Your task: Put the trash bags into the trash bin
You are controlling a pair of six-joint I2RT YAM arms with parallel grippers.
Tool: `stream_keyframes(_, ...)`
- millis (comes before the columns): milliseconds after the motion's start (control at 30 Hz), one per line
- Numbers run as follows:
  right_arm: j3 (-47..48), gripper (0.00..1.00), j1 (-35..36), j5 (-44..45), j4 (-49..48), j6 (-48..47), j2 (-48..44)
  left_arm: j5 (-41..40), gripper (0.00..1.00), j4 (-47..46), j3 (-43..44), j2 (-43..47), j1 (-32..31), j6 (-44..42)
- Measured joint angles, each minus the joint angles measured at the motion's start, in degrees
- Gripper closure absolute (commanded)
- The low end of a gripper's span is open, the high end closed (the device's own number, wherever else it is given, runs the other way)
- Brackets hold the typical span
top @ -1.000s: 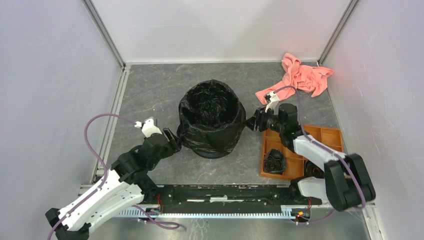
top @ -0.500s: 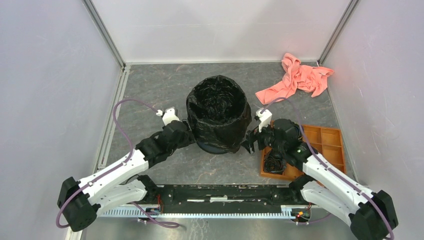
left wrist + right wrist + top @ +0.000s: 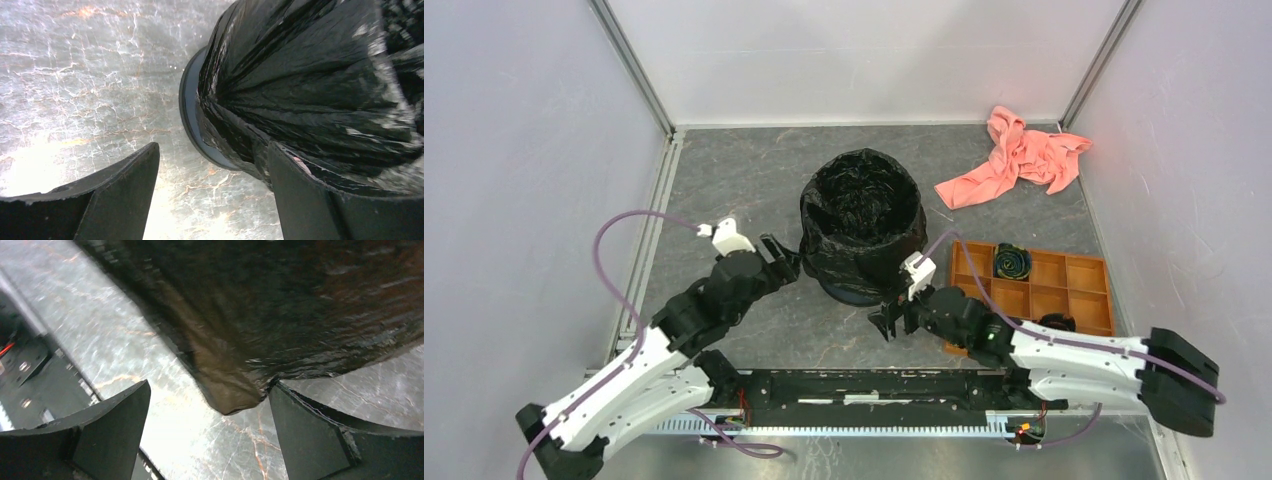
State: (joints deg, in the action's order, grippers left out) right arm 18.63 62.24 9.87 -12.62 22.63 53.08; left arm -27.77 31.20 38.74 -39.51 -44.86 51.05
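The black trash bag (image 3: pixel 862 205) lines the trash bin, its glossy skirt folded down over the outside. Only the bin's dark base (image 3: pixel 844 293) shows under the film. My left gripper (image 3: pixel 781 262) is open at the bin's left side. In the left wrist view its jaws (image 3: pixel 212 150) stand wide apart over bare table, the right finger (image 3: pixel 300 200) close against the bag (image 3: pixel 300 85) beside the bin's base rim (image 3: pixel 189 110). My right gripper (image 3: pixel 886 322) is open in front of the bin. A loose fold of the bag (image 3: pixel 227 390) hangs just beyond the right gripper (image 3: pixel 209 390).
An orange compartment tray (image 3: pixel 1074 275) lies right of the bin with a small black roll (image 3: pixel 1012 261) in it. A salmon-pink cloth (image 3: pixel 1014 155) lies at the back right. The rail (image 3: pixel 854 385) carrying the arm bases runs along the near edge. Walls close in on three sides.
Both grippers have opened and let go of the bag's skirt. The right arm has swung from the bin's right side to its front. The left gripper has risen a little.
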Motion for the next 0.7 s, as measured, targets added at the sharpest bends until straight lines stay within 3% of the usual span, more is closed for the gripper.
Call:
stream_keyframes(167,1.2,0.05,3.0,14.4,-5.8,7.3,10.8,-3.1,0.13,2.6,0.0,6.3,0.0,0.7)
stream_keyframes(333,3.7,0.06,3.7,30.2,-10.2,15.1,20.7,-5.2,0.12,4.6,0.1,7.3,0.0,0.7)
stream_keyframes(467,6.4,0.07,1.2,35.3,-14.8,16.8,27.0,-6.3,0.11,6.2,0.7,7.5,0.0,0.7)
stream_keyframes(700,17.8,0.07,-10.2,37.1,-19.8,16.6,37.8,-7.3,0.09,7.7,1.8,9.4,0.0,0.5)
